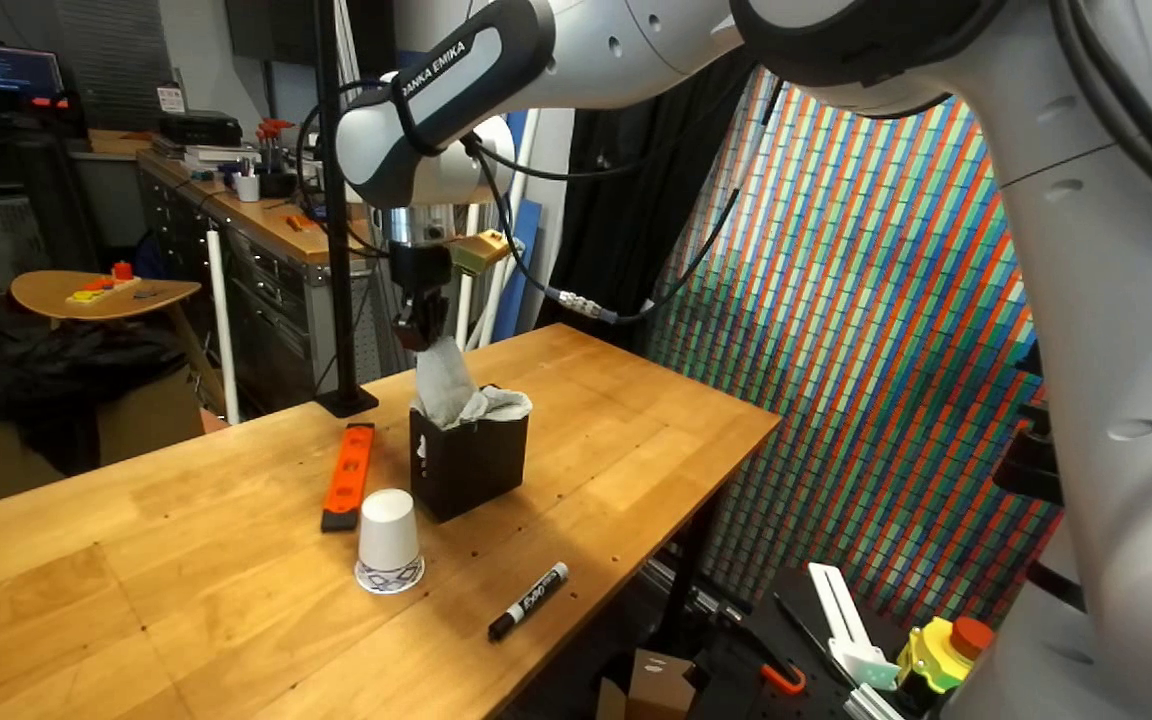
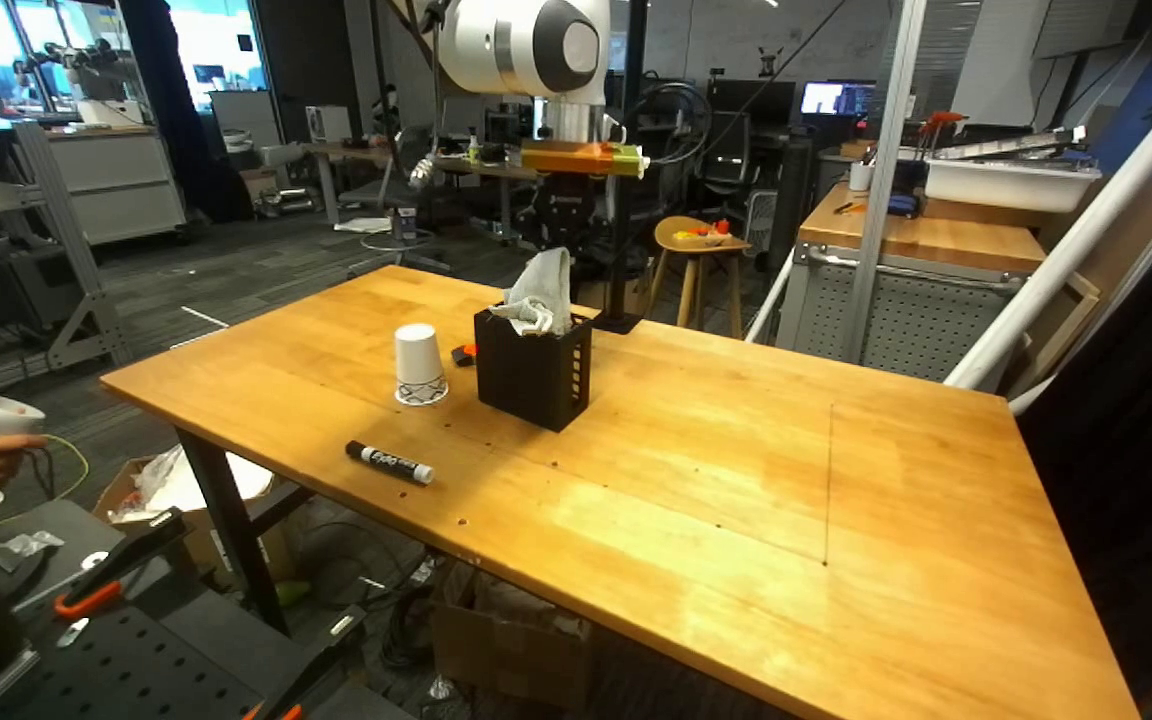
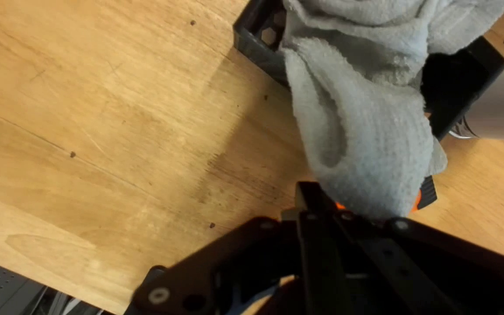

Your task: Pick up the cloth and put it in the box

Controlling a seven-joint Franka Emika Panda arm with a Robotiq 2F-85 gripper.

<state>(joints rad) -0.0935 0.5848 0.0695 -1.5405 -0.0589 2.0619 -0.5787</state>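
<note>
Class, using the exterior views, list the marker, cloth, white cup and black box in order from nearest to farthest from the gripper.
1. Cloth: held by the gripper.
2. Black box: around the cloth's lower part.
3. White cup: upside down beside the box.
4. Marker: lying near the edge of the table.

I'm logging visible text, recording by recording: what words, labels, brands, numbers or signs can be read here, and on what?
"RANKA EMIKA": on the arm, in an exterior view; the start of the lettering is covered.
"EXPO": on the marker.
Too small to read: the lines on the screen and the white notice.
Any other lettering is too small or blurred to make out.
</note>
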